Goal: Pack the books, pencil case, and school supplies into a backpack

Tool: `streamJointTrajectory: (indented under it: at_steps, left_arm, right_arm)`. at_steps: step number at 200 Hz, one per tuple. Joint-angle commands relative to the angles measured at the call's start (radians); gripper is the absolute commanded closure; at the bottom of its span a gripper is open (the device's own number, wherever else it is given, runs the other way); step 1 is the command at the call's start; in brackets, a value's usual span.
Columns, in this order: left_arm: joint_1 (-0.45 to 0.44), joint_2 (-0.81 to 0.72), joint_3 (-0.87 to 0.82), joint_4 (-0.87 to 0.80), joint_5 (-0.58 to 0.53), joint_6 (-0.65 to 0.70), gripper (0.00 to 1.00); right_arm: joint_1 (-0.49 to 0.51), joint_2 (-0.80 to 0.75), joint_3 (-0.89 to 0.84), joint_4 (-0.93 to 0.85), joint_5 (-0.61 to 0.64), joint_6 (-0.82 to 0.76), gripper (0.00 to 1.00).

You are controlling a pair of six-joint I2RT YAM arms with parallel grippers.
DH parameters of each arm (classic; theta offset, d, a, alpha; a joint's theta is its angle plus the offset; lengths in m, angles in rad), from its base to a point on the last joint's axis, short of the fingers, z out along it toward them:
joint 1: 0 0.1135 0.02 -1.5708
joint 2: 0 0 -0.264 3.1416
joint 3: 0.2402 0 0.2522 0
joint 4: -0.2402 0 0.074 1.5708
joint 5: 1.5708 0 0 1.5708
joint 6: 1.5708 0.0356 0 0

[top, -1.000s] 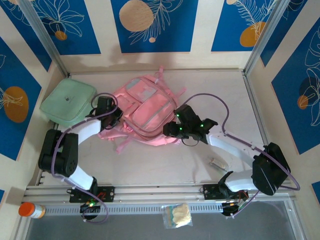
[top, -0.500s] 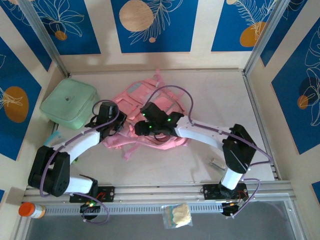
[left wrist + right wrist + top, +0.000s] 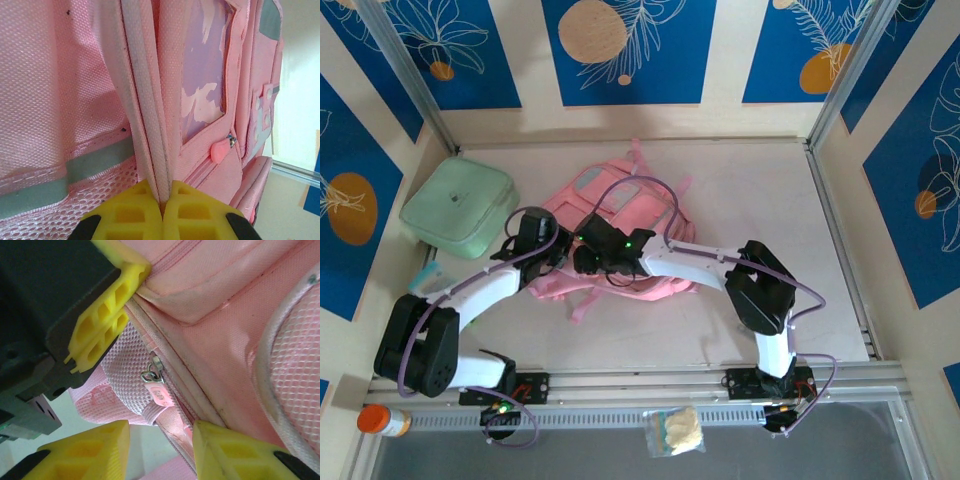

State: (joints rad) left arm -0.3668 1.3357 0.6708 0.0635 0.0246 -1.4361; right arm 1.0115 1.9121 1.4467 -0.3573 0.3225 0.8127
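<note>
Backpack (image 3: 595,186) middle hidden under both arms; left gripper (image 3: 162,198) body cut off by bottom edge.

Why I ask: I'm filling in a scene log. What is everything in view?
backpack: one, pink, lying at the table's centre
zip pulls: two, pink tabs, on the backpack's zips
pouch: one, mint green, far left, left of the backpack
bottle: one, orange and white, near-left corner by the rail
bag: one, clear with pale contents, middle of the near edge
left arm: one, white and black; yellow jaws shut on the backpack's white seam
right arm: one, white and black; yellow jaws open, facing one zip pull
</note>
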Motion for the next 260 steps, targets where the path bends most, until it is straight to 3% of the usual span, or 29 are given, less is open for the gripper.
streamJointTrajectory:
  at_steps: [1, 29, 117, 174, 233, 260]
  left_arm:
    - [-0.034, -0.049, -0.013, 0.101, 0.081, -0.055, 1.0]
    - [-0.038, -0.064, -0.031, 0.133, 0.106, -0.086, 1.0]
    - [-0.051, -0.203, -0.118, 0.099, 0.113, -0.154, 1.0]
    - [-0.051, -0.247, -0.136, 0.051, 0.071, -0.129, 1.0]
    - [-0.05, -0.236, -0.122, 0.003, 0.034, -0.094, 1.0]
    - [-0.051, -0.234, -0.142, 0.031, 0.023, -0.105, 1.0]
  right_arm:
    - [-0.02, 0.021, 0.018, 0.044, 0.035, 0.025, 0.61]
    - [-0.031, 0.038, 0.044, 0.014, 0.087, 0.014, 0.61]
    - [-0.09, 0.106, 0.114, 0.046, -0.006, -0.093, 0.58]
    - [-0.113, 0.07, 0.14, -0.127, 0.035, -0.24, 0.67]
    - [-0.075, -0.052, 0.04, -0.266, 0.076, -0.234, 0.76]
    - [-0.062, -0.057, 0.038, -0.238, 0.023, -0.259, 0.79]
